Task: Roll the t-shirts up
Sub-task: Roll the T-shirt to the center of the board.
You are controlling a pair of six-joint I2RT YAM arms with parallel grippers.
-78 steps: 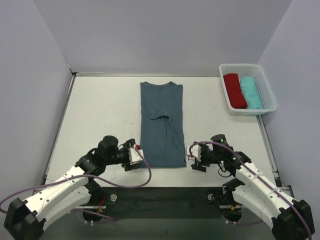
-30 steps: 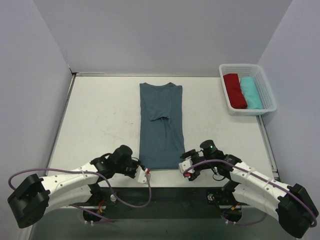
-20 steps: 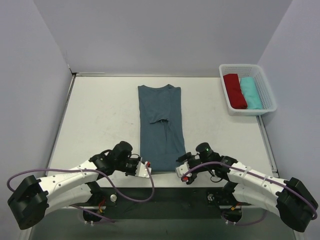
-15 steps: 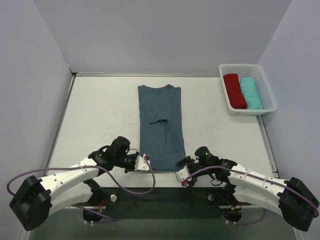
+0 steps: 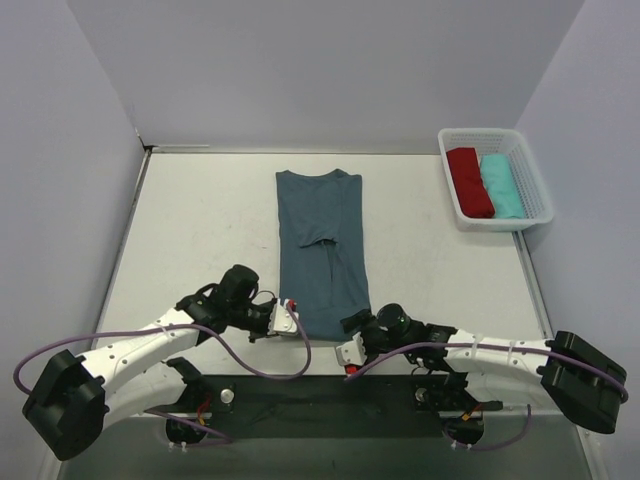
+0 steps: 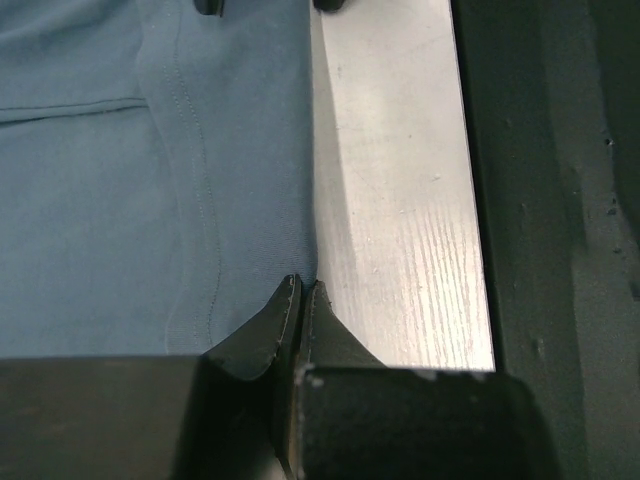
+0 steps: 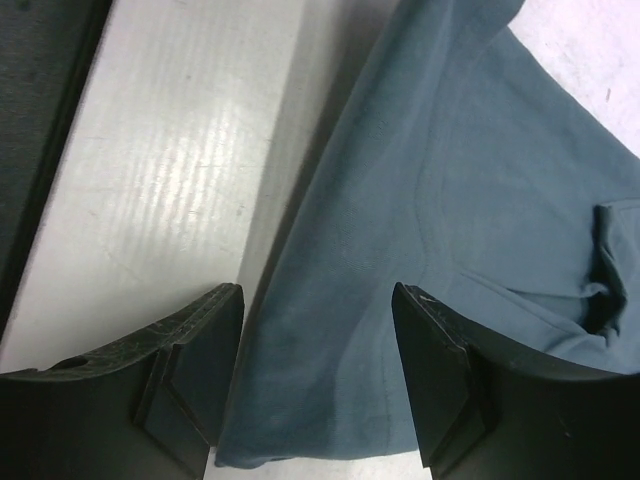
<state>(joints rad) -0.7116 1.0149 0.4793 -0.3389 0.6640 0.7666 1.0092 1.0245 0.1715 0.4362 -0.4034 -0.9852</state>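
Note:
A slate-blue t-shirt (image 5: 320,250) lies flat, folded into a long strip down the middle of the table (image 5: 200,230). My left gripper (image 5: 293,320) sits at the near left corner of the hem. In the left wrist view its jaws (image 6: 303,287) are closed together right on the hem edge of the t-shirt (image 6: 120,200). My right gripper (image 5: 347,337) is at the near right corner and stands open. In the right wrist view the right gripper (image 7: 315,292) straddles the t-shirt (image 7: 440,170), with the cloth lying between its fingers (image 7: 195,370).
A white basket (image 5: 497,226) at the back right holds a rolled red t-shirt (image 5: 468,180) and a rolled turquoise t-shirt (image 5: 501,185). The table's dark near edge (image 6: 560,200) runs just in front of both grippers. Grey walls close in the left, right and back.
The right arm has swung left and low, bringing its open gripper over the shirt's near right corner. The left gripper crept in to the hem. The shirt shifted slightly left.

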